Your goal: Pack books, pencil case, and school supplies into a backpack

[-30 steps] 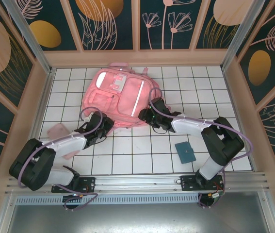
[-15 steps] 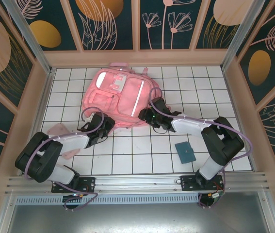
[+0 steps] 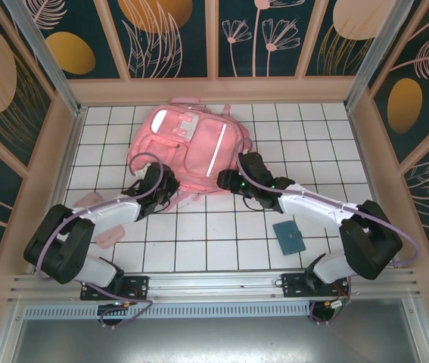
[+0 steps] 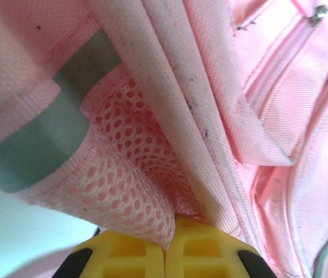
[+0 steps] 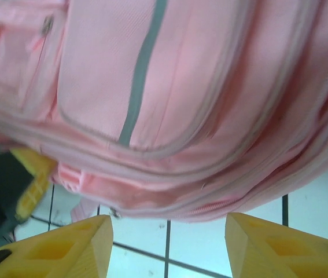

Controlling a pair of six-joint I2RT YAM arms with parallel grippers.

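The pink backpack point(image 3: 188, 147) lies flat on the white tiled floor at the back centre. My left gripper point(image 3: 166, 189) is at its near-left edge. In the left wrist view the yellow jaws point(image 4: 165, 246) are pressed together on a fold of the backpack's point(image 4: 268, 116) pink mesh and fabric. My right gripper point(image 3: 233, 181) is at the near-right edge. Its fingers point(image 5: 77, 246) stand wide apart just below the backpack's point(image 5: 181, 87) zipped rim, holding nothing. The books are out of view.
A teal flat item point(image 3: 288, 236) lies on the tiles in front of the right arm. Two pink flat pieces point(image 3: 89, 203) point(image 3: 110, 237) lie by the left arm; I cannot tell whether either is the pencil case. Wooden walls enclose the floor.
My left gripper has shut on the backpack's edge, and the backpack has shifted a little. The right arm has stretched out, its elbow swinging right and nearer, with its gripper still at the bag's edge.
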